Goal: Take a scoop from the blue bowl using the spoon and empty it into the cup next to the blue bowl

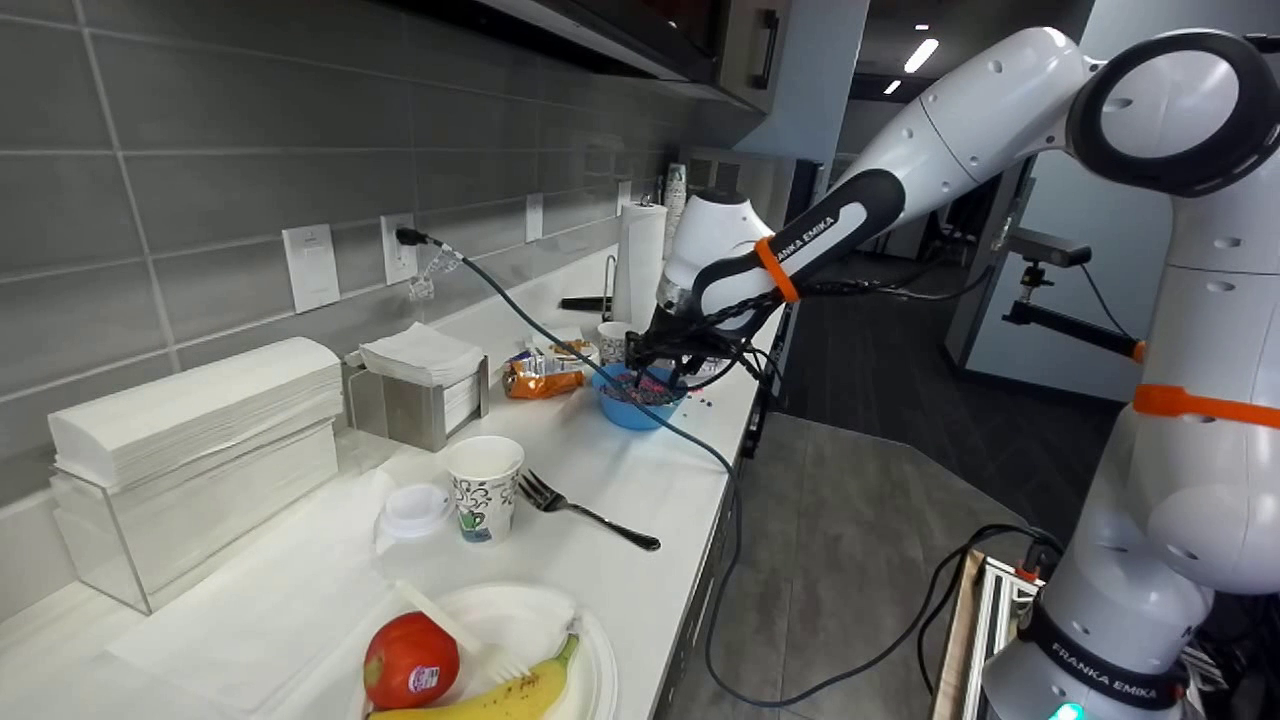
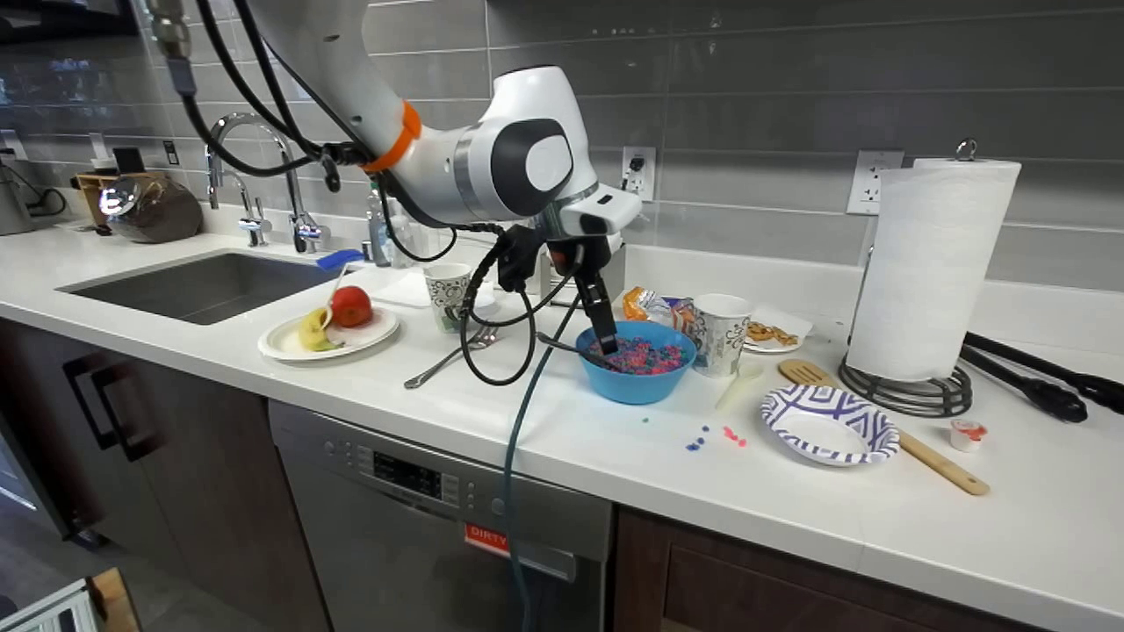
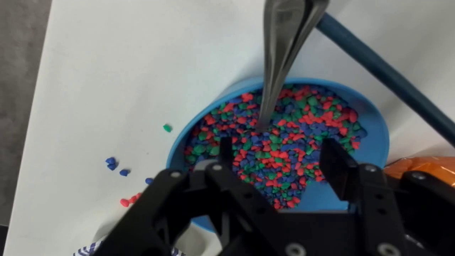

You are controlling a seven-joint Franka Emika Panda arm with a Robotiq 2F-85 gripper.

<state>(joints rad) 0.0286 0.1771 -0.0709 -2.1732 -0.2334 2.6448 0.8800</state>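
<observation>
An exterior view looks lengthwise down the desk point(image 1: 610, 470), plate point(image 1: 545, 610) near, tiled wall point(image 1: 250, 120) left; an exterior view faces that wall at a slant from the desk's front, sink point(image 2: 206, 285) at left. The wrist view peers down close above the blue bowl point(image 3: 373, 142), which both exterior views share from farther back.

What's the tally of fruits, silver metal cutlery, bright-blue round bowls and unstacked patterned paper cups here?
Fruits: 2 (red round fruit, yellow banana)
Silver cutlery: 2 (spoon, fork)
Bright-blue round bowl: 1
Unstacked patterned paper cups: 2 (bowl-side cup, fork-side cup)
Total: 7
</observation>
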